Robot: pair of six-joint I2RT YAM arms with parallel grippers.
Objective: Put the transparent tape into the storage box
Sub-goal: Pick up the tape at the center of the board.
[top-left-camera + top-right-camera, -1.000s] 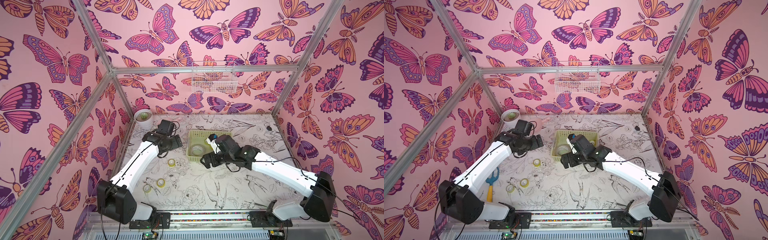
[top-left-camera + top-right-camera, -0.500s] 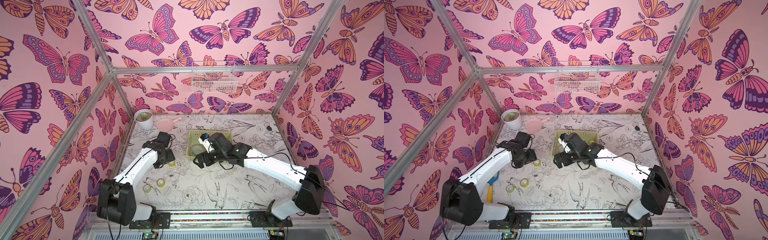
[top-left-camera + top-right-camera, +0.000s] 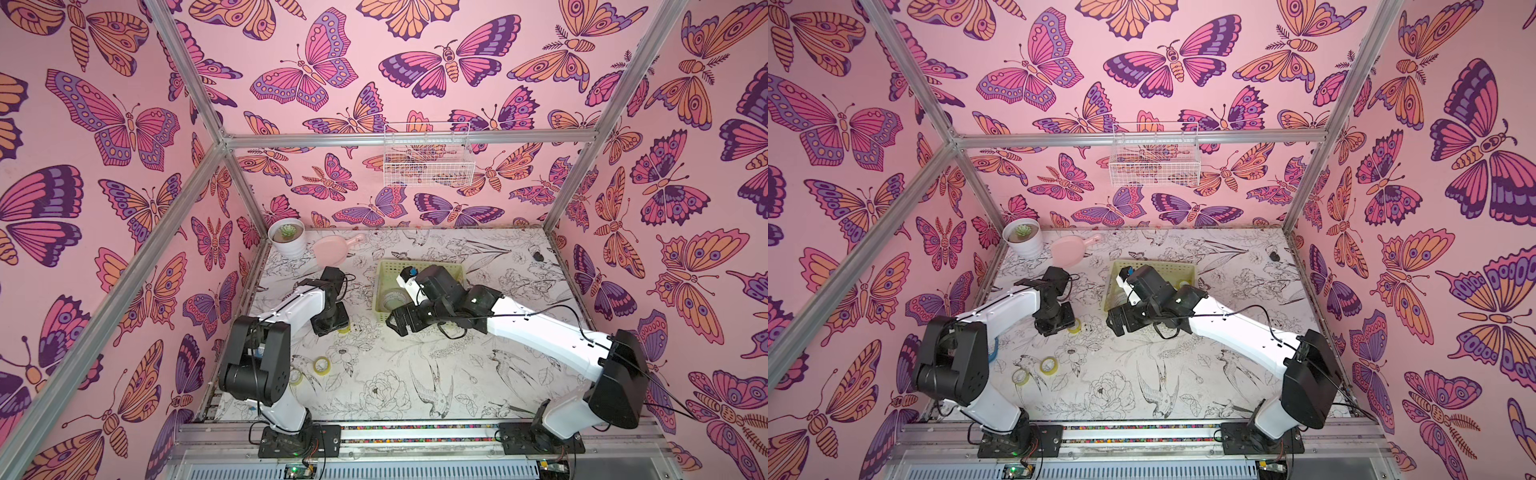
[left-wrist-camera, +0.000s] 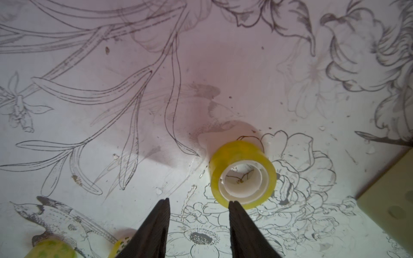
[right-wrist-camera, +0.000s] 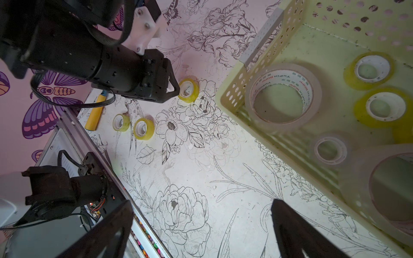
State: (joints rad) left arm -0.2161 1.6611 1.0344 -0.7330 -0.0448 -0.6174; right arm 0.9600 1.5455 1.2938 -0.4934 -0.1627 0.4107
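A yellowish transparent tape roll [image 4: 242, 174] lies flat on the table, left of the pale yellow-green storage box [image 3: 419, 266]. My left gripper [image 4: 199, 201] is low over the table right beside it. Its jaws stand partly apart with only bare table between them. The roll sits just past one fingertip [image 4: 232, 203], outside the gap. In both top views the roll [image 3: 344, 329] [image 3: 1074, 327] peeks out beside the left gripper [image 3: 332, 324]. My right gripper [image 5: 201, 202] hangs wide open and empty at the box's near left corner [image 5: 234, 89]. Several tape rolls lie in the box.
Two more small tape rolls [image 3: 322, 365] [image 3: 296, 376] lie nearer the front left, next to a yellow tool [image 5: 95, 114]. A white pot with a succulent [image 3: 286, 241] and a pink scoop [image 3: 332, 249] stand at the back left. A white wire basket [image 3: 428, 162] hangs on the back wall.
My left arm has come forward and down to the tape roll, and its jaws have narrowed. My right arm has barely moved at the box's front, still open.
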